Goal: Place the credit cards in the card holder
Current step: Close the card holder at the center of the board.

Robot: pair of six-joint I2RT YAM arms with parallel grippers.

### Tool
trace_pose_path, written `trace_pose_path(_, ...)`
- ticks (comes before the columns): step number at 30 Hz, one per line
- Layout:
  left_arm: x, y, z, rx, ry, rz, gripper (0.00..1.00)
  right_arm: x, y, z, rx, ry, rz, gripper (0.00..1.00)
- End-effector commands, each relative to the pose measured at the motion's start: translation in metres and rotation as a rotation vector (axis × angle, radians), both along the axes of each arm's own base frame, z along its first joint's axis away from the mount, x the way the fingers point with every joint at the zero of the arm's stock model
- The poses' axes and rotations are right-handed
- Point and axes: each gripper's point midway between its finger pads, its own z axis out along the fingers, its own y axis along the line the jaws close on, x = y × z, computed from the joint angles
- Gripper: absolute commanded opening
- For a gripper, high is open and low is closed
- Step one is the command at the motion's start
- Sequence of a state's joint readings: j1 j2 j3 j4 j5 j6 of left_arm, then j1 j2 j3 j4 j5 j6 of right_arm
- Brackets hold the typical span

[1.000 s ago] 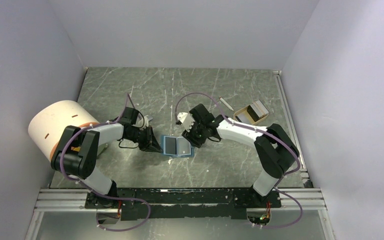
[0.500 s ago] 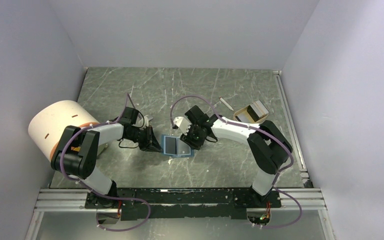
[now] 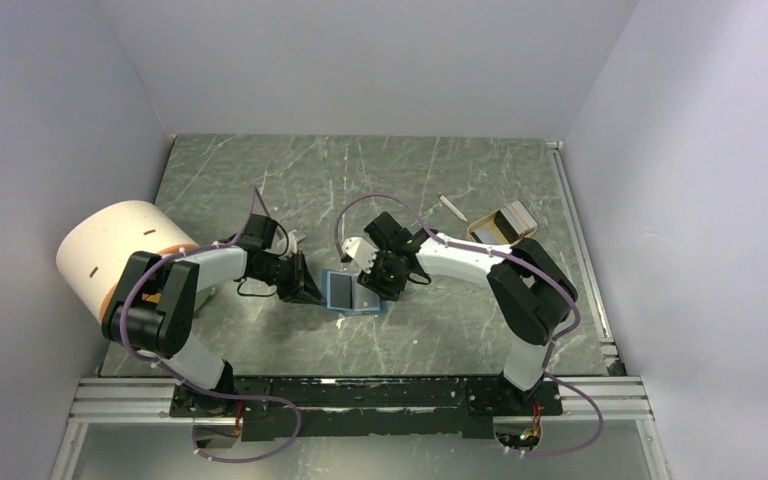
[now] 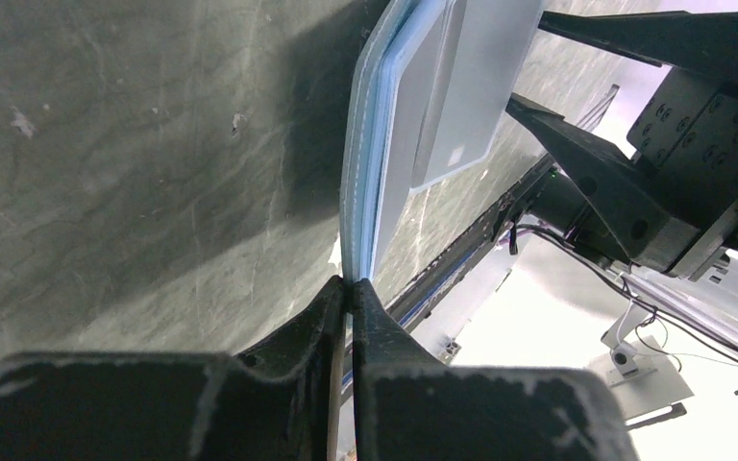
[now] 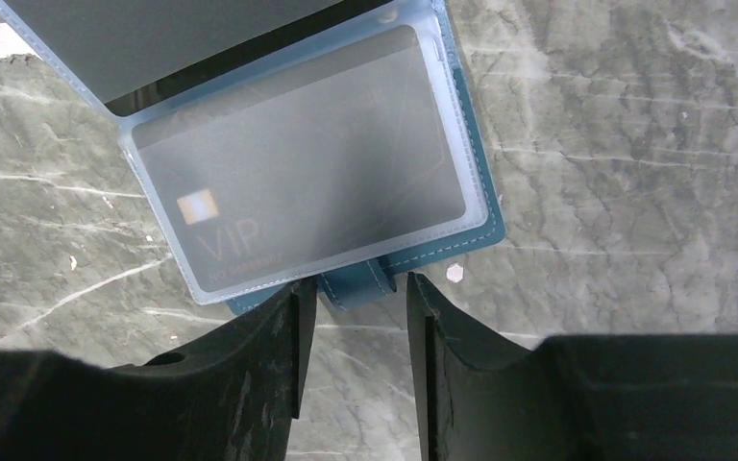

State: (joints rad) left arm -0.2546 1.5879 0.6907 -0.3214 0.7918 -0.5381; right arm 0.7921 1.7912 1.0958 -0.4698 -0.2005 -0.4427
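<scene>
**Both arms meet at the open card holder, mid-table**

You are working on a grey marbled table [image 3: 260,180], with a big white cylinder [image 3: 110,250] at its left edge, beside your left arm.

Your left arm [image 3: 210,265] is folded at the elbow and reaches rightward, low over the table. Your right arm [image 3: 480,262] is bent the same way and stretches leftward towards it. The two wrists almost face each other across the middle.

The card holder [image 3: 355,293] lies open between them on the table. Your left gripper [image 4: 349,288] is pinched together on the pale blue edge of the card holder [image 4: 384,144], lifting that side. Your right gripper [image 5: 360,288] has its fingers apart, one on each side of the snap tab [image 5: 356,280], and you can see a small gap beside the tab.

A tan tray [image 3: 488,232] sits well to the right, near the far side, with cards [image 3: 515,215] lying in it.

One grey card [image 5: 307,182] marked VIP shows through the clear sleeve of the holder.

A thin white stick [image 3: 450,207] lies just beside the tray
</scene>
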Motion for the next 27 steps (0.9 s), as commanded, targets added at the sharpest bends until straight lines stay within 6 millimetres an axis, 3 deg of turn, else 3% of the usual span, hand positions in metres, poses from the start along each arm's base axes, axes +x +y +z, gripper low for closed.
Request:
trace_pose_path(1, 0.006, 0.001, 0.009, -0.005, -0.024, 0.005, 0.11, -0.001, 0.012, -0.003, 0.029, -0.012, 0.043, 0.42)
trace_pose_path(5, 0.011, -0.005, 0.02, -0.044, -0.038, 0.002, 0.13, 0.0, 0.017, 0.006, 0.074, -0.038, 0.034, 0.19)
trace_pose_path(10, 0.012, -0.014, 0.043, -0.148, -0.083, -0.002, 0.24, -0.003, 0.026, 0.02, 0.204, -0.077, -0.002, 0.01)
trace_pose_path(15, 0.005, -0.023, 0.055, -0.263, -0.095, 0.003, 0.28, -0.013, 0.035, 0.025, 0.318, -0.062, -0.029, 0.0)
trace_pose_path(27, 0.006, -0.027, 0.049, -0.299, -0.087, 0.021, 0.25, -0.021, 0.058, 0.046, 0.569, -0.028, -0.135, 0.0)
